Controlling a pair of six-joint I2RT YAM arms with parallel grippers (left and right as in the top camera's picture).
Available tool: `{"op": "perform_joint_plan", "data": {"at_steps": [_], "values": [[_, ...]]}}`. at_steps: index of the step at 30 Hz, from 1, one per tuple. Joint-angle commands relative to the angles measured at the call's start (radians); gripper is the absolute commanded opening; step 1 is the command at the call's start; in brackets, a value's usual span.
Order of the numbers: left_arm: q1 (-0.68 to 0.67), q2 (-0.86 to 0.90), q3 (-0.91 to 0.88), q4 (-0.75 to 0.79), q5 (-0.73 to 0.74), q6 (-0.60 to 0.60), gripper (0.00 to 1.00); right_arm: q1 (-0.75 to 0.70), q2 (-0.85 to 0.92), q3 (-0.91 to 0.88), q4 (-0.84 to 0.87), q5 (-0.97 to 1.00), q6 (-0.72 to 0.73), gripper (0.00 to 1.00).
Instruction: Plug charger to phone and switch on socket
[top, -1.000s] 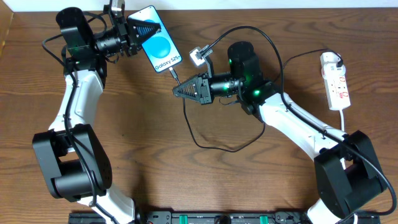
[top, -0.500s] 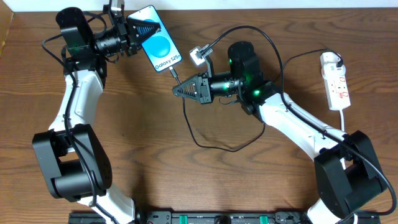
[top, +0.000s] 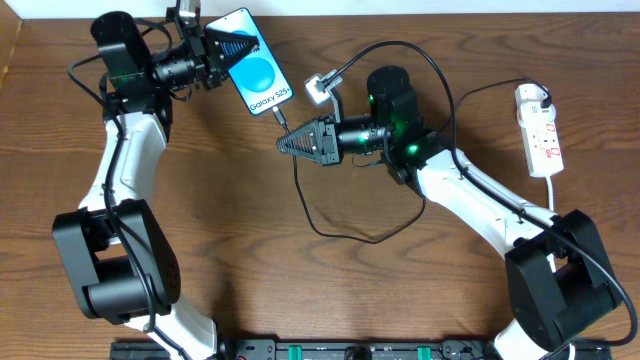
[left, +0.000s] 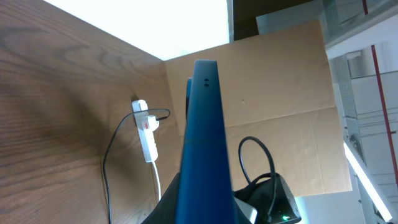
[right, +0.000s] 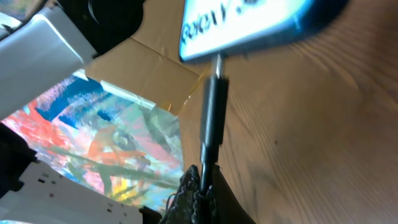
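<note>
The phone (top: 255, 77), cyan screen with "Galaxy S25" text, is held at the table's far left-centre by my left gripper (top: 222, 48), shut on its top end; its blue edge fills the left wrist view (left: 202, 143). The black charger cable (top: 330, 232) loops over the table. My right gripper (top: 284, 145) is shut on the cable just behind its connector tip (right: 214, 106), which sits at the phone's bottom edge (right: 249, 28). The white socket strip (top: 539, 133) lies at the far right, also in the left wrist view (left: 147, 134).
A white cord (top: 553, 190) runs from the strip toward the right arm's base. A small white camera module (top: 319, 90) sits on the right wrist. Brown cardboard (left: 280, 93) stands beyond the table's left and right edges.
</note>
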Motion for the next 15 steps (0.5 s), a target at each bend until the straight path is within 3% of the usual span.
{"op": "perform_joint_plan", "data": {"at_steps": [1,15], "values": [[-0.022,-0.013,-0.001,0.006,0.055,-0.001,0.08,-0.007,-0.003,0.019,0.036,0.047,0.039,0.01],[-0.026,-0.013,-0.001,0.01,0.024,0.002,0.07,-0.002,-0.003,0.019,0.035,0.014,0.057,0.01]]}}
